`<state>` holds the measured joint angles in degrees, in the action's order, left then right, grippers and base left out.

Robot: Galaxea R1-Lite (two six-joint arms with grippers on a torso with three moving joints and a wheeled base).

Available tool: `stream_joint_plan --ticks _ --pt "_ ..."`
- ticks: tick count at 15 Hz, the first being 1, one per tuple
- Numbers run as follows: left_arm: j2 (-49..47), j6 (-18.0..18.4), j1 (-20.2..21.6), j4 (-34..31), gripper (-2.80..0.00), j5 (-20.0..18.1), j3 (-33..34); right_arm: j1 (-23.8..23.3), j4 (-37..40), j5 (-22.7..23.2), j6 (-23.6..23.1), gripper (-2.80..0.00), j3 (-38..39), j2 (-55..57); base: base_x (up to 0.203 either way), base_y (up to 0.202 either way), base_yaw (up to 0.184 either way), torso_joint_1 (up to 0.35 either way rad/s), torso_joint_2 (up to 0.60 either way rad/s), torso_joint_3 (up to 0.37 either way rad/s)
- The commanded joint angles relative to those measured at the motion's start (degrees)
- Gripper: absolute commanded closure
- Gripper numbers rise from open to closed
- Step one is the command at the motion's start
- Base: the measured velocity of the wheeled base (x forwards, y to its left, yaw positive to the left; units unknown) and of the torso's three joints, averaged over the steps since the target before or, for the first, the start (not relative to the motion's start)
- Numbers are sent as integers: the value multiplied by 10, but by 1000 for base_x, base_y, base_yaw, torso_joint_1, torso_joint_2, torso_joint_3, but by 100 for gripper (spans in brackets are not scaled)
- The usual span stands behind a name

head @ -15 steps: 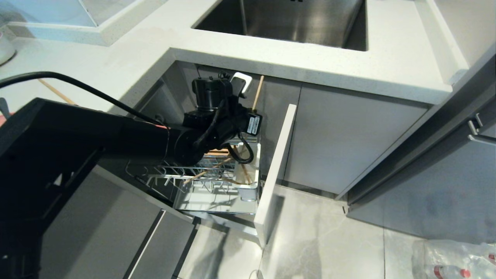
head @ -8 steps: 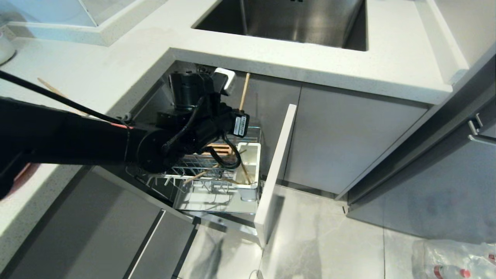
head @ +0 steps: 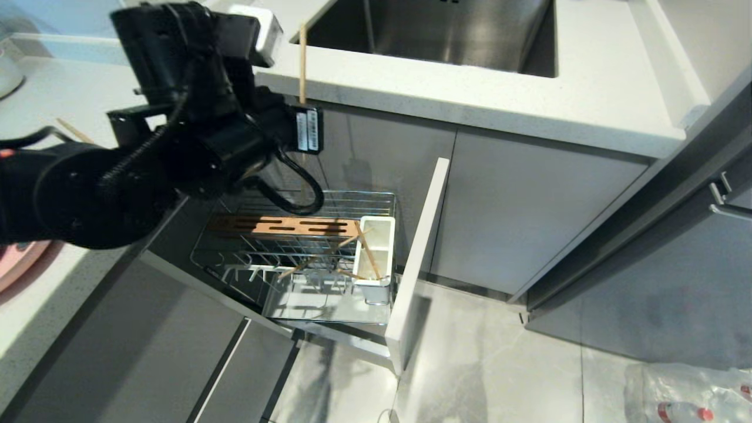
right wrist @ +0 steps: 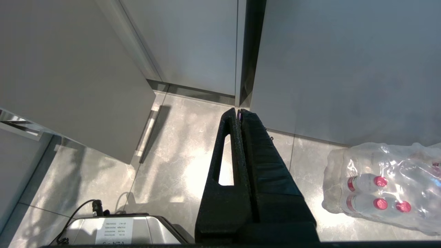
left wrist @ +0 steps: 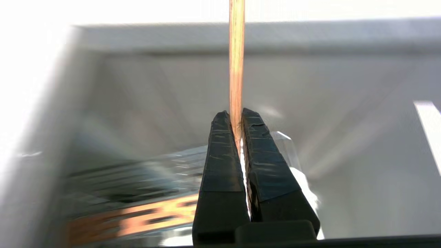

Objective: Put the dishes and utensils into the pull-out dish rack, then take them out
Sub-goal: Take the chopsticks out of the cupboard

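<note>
My left gripper (left wrist: pixel 234 117) is shut on a thin wooden chopstick (left wrist: pixel 236 62), pinched near one end between the fingertips. In the head view this chopstick (head: pixel 302 59) stands upright at the countertop edge, above the pull-out dish rack (head: pixel 247 258). My left arm (head: pixel 194 100) hides the fingers there. The rack is pulled out, with its wooden strip (head: pixel 282 225) and white utensil cup (head: pixel 376 252). One chopstick (head: pixel 369 258) leans in the cup and another (head: pixel 311 262) lies across the wires. A pink plate (head: pixel 17 267) shows at the left edge. My right gripper (right wrist: pixel 238 111) is shut and empty, over the floor.
The sink (head: pixel 440 29) is sunk into the white countertop (head: pixel 529 100) just behind the held chopstick. The rack's front panel (head: pixel 420 258) juts into the aisle. Another chopstick (head: pixel 73 130) lies on the left counter. A wrapped pack of bottles (head: pixel 693 388) sits on the floor at right.
My left arm has risen and swung left with the chopstick, from under the counter edge just above the rack up to countertop level. The rack is now uncovered.
</note>
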<state>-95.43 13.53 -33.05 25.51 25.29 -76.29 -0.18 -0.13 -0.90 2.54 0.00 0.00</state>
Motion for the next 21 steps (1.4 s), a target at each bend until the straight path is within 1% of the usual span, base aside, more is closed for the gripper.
stream_joint_plan --ticks 1,3,4,5,7,10,11,12,13,14,15,16,17,18,19,21 --pt "54 5 -1 1 0 29 -4 0 0 0 0 0 0 0 0 0 0 0 0 0" --pt "89 15 4 1 0 80 -21 0 0 0 0 0 0 0 0 0 0 0 0 0" --pt "102 19 20 1 0 99 -36 0 0 0 0 0 0 1 0 0 0 0 0 0" --pt "111 20 43 0 0 111 -51 0 0 0 0 0 0 0 0 0 0 0 0 0" --pt "124 21 107 -1 0 117 -70 0 0 0 0 0 0 1 0 0 0 0 0 0" --pt "134 16 235 -1 0 115 -80 0 0 -4 0 0 0 0 0 0 0 0 0 0" --pt "134 7 274 -6 0 114 -80 0 0 0 0 0 0 0 0 0 0 0 0 0" --pt "132 -21 305 -34 0 112 -82 0 0 0 0 0 0 1 0 0 0 0 0 0" --pt "130 -63 320 -83 0 105 -90 0 0 0 0 0 0 1 0 0 0 0 0 0" --pt "126 -118 328 -143 0 93 -105 0 0 -1 0 0 0 0 0 0 0 0 0 0" --pt "122 -175 337 -198 0 76 -130 0 0 0 0 0 0 0 0 0 0 0 0 0" --pt "116 -224 346 -243 0 58 -157 0 0 0 0 0 0 1 0 0 0 0 0 0" --pt "109 -273 359 -288 0 34 -191 0 0 0 0 0 0 0 0 0 0 0 0 0" --pt "100 -317 377 -330 0 -2 -219 0 0 0 0 0 0 0 0 0 0 0 0 0" --pt "91 -345 396 -348 0 -31 -231 0 0 -1 0 0 0 0 0 0 0 0 0 0" --pt "78 -373 418 -354 0 -69 -235 0 0 0 0 0 0 1 0 0 0 0 0 0"
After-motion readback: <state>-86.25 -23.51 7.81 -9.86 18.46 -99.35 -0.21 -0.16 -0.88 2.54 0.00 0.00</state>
